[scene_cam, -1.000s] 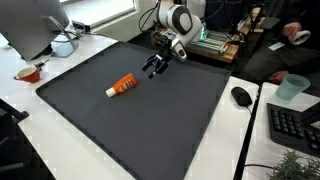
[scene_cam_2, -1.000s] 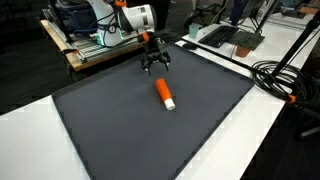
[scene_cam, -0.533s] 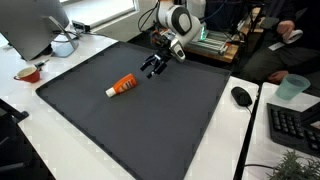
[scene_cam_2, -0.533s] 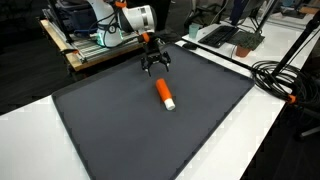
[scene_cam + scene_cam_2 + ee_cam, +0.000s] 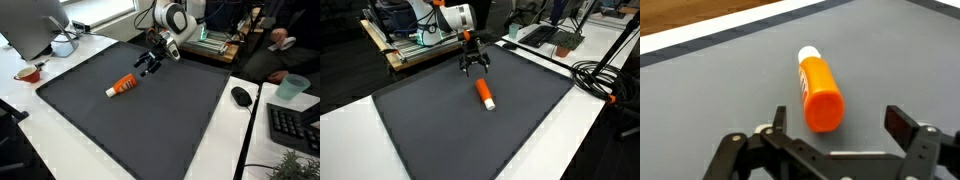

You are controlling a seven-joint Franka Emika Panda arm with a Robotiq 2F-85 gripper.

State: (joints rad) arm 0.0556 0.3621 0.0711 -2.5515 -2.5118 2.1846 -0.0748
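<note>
An orange bottle with a white cap point(image 5: 123, 85) lies on its side on the dark grey mat point(image 5: 150, 125); it also shows in the other exterior view point(image 5: 483, 94) and in the wrist view point(image 5: 818, 88). My gripper point(image 5: 149, 63) hangs open and empty just above the mat, a little beyond the bottle's orange end, also seen from the other side point(image 5: 472, 67). In the wrist view the open fingers point(image 5: 840, 122) frame the bottle's orange base, with the white cap pointing away. The gripper is not touching the bottle.
A red cup point(image 5: 28, 73) and a monitor point(image 5: 30, 25) stand on the white table beside the mat. A computer mouse point(image 5: 241, 96), a keyboard point(image 5: 295, 125) and a teal cup point(image 5: 291, 88) are on the far side. Black cables point(image 5: 600, 75) lie by the mat's edge.
The gripper has moved slightly along the mat's far edge towards the bottle. The bottle has not moved.
</note>
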